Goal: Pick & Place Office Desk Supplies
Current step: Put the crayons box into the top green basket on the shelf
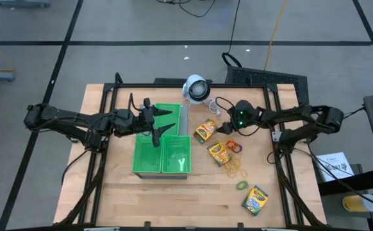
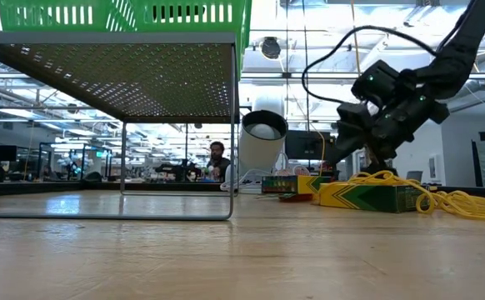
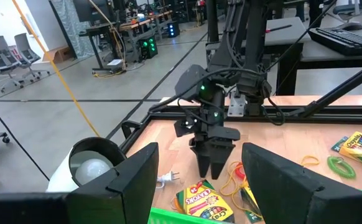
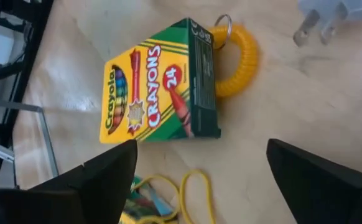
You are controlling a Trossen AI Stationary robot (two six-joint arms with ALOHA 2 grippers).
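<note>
Above the green trays (image 1: 163, 156), the left gripper (image 1: 156, 126) hangs open; the right gripper (image 4: 196, 171), open, overlooks a crayon box (image 4: 159, 84) against a yellow coil (image 4: 238, 59).

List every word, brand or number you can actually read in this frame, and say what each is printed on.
"Crayola" – crayon box under the right wrist camera, yellow face.
"CRAYONS" – same box.
"24" – same box, red circle.
"CRAYONS" – same box, left wrist view.
Print on the box by the coiled yellow cord, the far box and the paper sheet: too small to read.
</note>
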